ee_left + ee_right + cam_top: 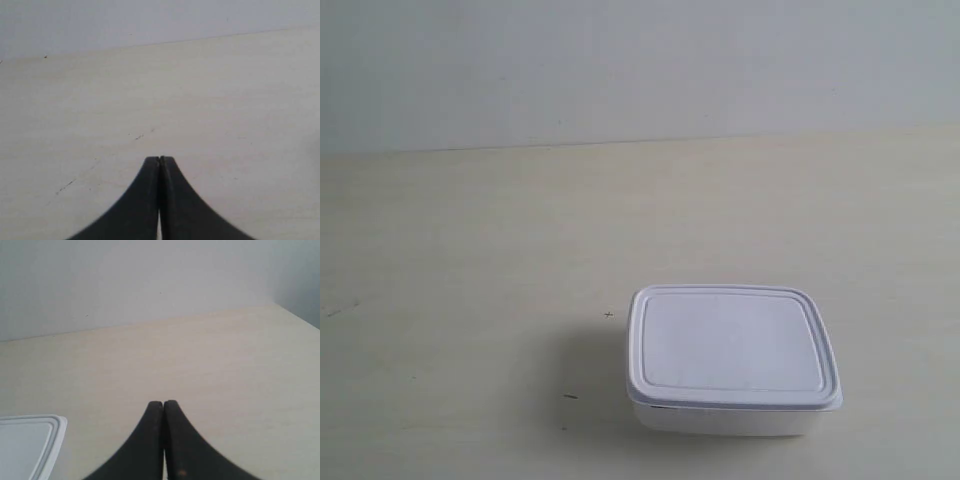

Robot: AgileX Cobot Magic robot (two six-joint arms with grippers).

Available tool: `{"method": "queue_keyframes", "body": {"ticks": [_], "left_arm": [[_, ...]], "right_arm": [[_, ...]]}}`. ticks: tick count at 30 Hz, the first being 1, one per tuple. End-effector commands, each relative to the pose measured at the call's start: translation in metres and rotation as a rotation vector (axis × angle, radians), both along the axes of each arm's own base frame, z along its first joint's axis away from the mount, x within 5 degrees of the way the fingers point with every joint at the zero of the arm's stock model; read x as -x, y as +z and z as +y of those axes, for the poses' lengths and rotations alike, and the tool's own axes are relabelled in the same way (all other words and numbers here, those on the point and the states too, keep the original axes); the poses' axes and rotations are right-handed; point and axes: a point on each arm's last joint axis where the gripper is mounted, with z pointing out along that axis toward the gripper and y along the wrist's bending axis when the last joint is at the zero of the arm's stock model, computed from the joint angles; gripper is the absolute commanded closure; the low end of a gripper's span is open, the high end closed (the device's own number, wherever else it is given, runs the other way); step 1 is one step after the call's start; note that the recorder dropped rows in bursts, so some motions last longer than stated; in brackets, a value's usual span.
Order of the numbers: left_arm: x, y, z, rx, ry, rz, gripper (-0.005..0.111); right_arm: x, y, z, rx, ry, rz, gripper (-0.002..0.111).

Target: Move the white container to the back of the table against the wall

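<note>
Exterior view, cream table (470,260), grey wall (620,60), white container (730,355) near front

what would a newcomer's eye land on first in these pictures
The white container stands out first: closed, alone on the pale table, in the near part of the exterior view and right of centre, well short of the wall. Next come the dark fingers in each wrist view: the left gripper and right gripper are both pressed shut on nothing, above the table. A corner of the container shows in the right wrist view.

wall (640,60): plain pale grey | table (470,250): cream-beige | light: soft, even
</note>
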Motion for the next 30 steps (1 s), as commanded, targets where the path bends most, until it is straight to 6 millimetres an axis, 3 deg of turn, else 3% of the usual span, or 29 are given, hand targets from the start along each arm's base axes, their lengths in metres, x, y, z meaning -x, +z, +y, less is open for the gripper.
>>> {"method": "queue_keyframes", "body": {"ticks": [1, 10, 21, 24, 30], "left_arm": [[0.000, 0.001, 0.000, 0.007, -0.002, -0.008, 0.107], [0.000, 0.001, 0.000, -0.002, -0.001, -0.008, 0.107], [-0.001, 0.008, 0.003, -0.177, -0.012, -0.072, 0.107], [-0.003, 0.017, -0.001, -0.182, -0.047, -0.170, 0.107], [-0.004, 0.033, -0.008, -0.184, -0.114, -0.357, 0.107]], "right_arm": [[0.000, -0.001, 0.000, 0.000, 0.001, -0.002, 0.108], [0.000, -0.001, 0.000, 0.000, 0.001, -0.002, 0.108], [0.000, 0.002, 0.000, -0.003, 0.003, -0.041, 0.108], [-0.001, 0.009, 0.002, -0.085, 0.007, -0.120, 0.108], [-0.002, 0.016, 0.004, -0.407, 0.003, -0.203, 0.108]]}}
